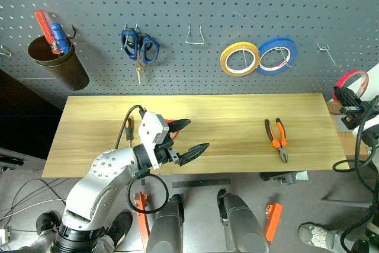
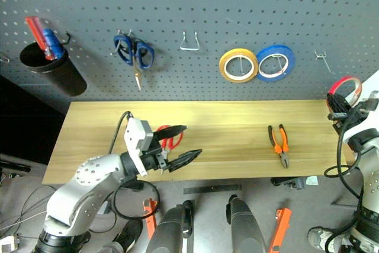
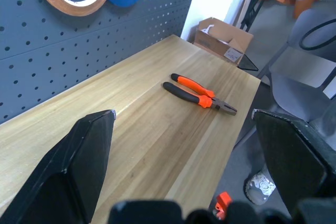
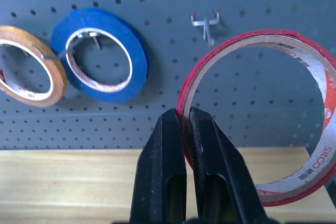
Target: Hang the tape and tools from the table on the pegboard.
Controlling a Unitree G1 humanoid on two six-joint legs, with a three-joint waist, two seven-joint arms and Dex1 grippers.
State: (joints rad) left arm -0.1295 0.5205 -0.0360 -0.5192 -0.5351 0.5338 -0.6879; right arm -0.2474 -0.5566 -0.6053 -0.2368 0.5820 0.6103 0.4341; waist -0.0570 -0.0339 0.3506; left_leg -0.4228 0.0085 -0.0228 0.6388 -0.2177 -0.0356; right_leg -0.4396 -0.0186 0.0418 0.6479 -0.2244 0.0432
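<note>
Tape (image 4: 262, 114): red ring, pinched by its band in the right gripper (image 4: 187, 129), jaws clenched on it, held up off the worktop (image 1: 237, 117) at its right end, in front of the pegboard (image 1: 207, 4).

Key relation: in the right wrist view an empty double-prong hook (image 4: 206, 26) sits on the board just above the ring's upper left rim, to the right of the blue roll (image 4: 100, 54) and yellow roll (image 4: 23, 66). Ring's open face looks at the board, so my read is the hole needs to go up and over that hook. Right arm is the only one near it.

Left gripper (image 1: 188, 138) hovers over the left part of the worktop, jaws released wide, nothing in them. Red-handled scissors (image 2: 170, 137) lie right behind or under it, mostly covered by the jaws, so lie and blade direction are unclear. Small screwdriver (image 1: 129, 131) lies by the left arm's wrist, partly hidden by the cable. Left arm is the nearer one for both.

Pliers (image 1: 277, 139) lie right of centre on the worktop, handles toward the board, nose toward the front edge, well apart from either gripper.

Head views show the tape near the frame's right edge. How far the ring stands off the board can't be judged. Blue-handled scissors (image 1: 140, 48) and the cup of screwdrivers (image 1: 56, 54) already hang at the left.
</note>
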